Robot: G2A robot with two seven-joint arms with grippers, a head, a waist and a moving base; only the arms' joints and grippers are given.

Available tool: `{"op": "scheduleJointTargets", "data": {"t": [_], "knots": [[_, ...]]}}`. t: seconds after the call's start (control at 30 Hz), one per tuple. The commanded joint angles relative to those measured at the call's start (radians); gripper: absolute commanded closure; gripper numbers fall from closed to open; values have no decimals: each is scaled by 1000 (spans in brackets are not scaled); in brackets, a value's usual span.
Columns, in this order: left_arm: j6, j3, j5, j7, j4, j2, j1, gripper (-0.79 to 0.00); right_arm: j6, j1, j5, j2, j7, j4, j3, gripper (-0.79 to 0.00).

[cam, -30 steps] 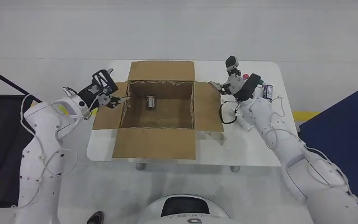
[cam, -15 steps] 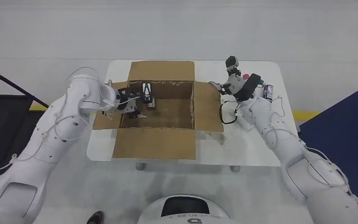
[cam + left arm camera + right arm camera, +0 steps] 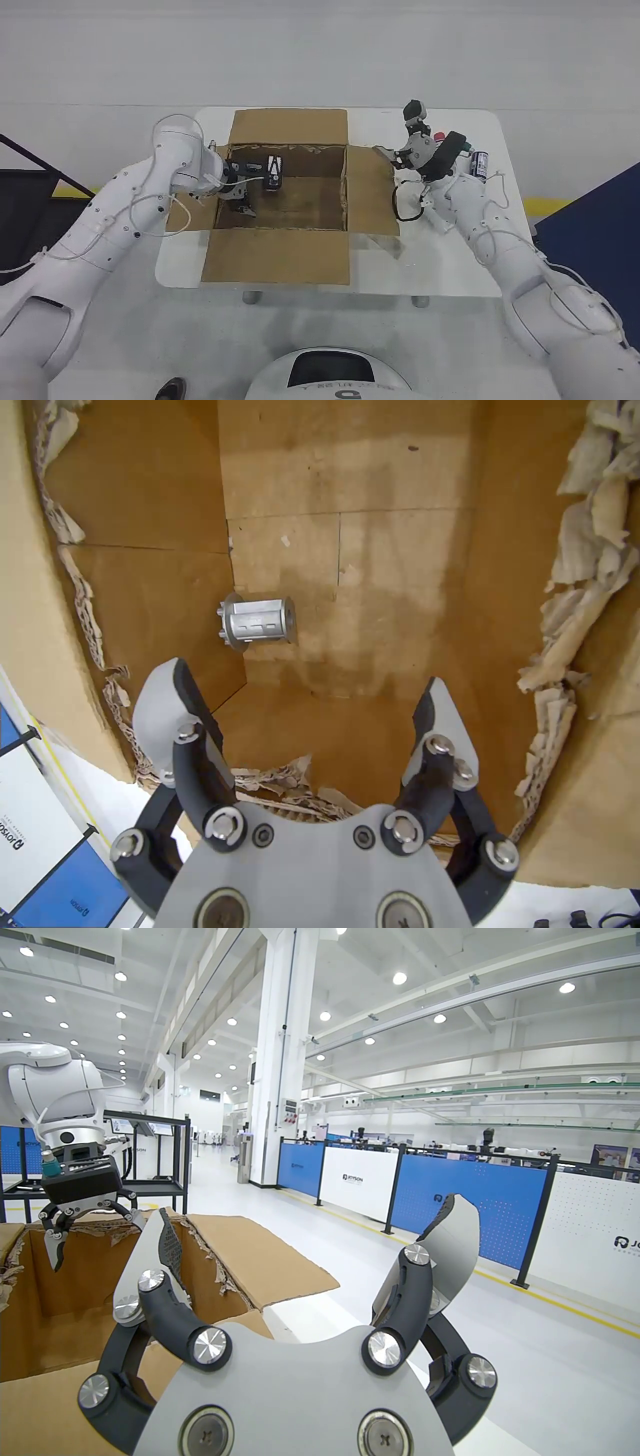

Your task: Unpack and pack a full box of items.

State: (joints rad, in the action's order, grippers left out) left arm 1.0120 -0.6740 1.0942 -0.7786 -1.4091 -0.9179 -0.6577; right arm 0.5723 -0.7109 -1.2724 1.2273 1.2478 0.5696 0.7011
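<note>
An open cardboard box (image 3: 288, 125) stands in the middle of the white table (image 3: 455, 255). On its floor (image 3: 350, 610) lies one small silver metal cylinder part (image 3: 257, 620), close to a side wall. My left gripper (image 3: 262, 190) hangs inside the box's left half, open and empty (image 3: 302, 680), with the part a short way ahead of its fingertips. The right wrist view shows that left gripper (image 3: 92, 1240) over the box rim. My right gripper (image 3: 388, 155) hovers by the box's right flap (image 3: 280, 1258), open with nothing in it (image 3: 310, 1210).
Small dark items (image 3: 478, 162) lie on the table at the far right, behind my right arm. A black cable (image 3: 405, 205) loops beside the right flap. The box walls have torn, ragged edges (image 3: 575, 600). All the flaps are folded outward.
My left arm has swung from outside the left flap into the box and pushed further toward its middle. The right arm has stayed put.
</note>
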Motion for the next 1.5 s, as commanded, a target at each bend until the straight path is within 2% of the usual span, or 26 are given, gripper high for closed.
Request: {"op": "scheduleJointTargets", "data": {"t": [0.0,0.07,0.13,0.23,0.4,0.57,0.73,1.03,1.2,1.3,1.47], "knots": [[0,0,0,0,0,0,0,-785,0,0,0,0,0,0,0,-785],[-15,-2,11,-5,6,0,0,-785,0,0,0,0,0,0,0,-785],[-79,3,68,-7,7,-2,-8,-785,0,0,0,0,0,0,0,-785],[-120,27,131,21,36,-16,0,-785,0,0,0,0,0,0,0,-785],[-103,92,150,95,123,-62,47,-785,0,0,0,0,0,0,0,-785],[-26,155,97,146,256,-116,102,-785,0,0,0,0,0,0,0,-785],[-58,211,127,170,360,-170,141,-785,0,0,0,0,0,0,0,-785],[-111,290,192,250,494,-258,164,-785,0,0,0,0,0,0,0,-785],[-29,322,159,238,568,-303,175,-785,0,0,0,0,0,0,0,-785],[0,333,122,259,579,-322,180,-785,0,0,0,0,0,0,0,-785],[-2,344,157,299,567,-326,192,-785,0,0,0,0,0,0,0,-785]]}}
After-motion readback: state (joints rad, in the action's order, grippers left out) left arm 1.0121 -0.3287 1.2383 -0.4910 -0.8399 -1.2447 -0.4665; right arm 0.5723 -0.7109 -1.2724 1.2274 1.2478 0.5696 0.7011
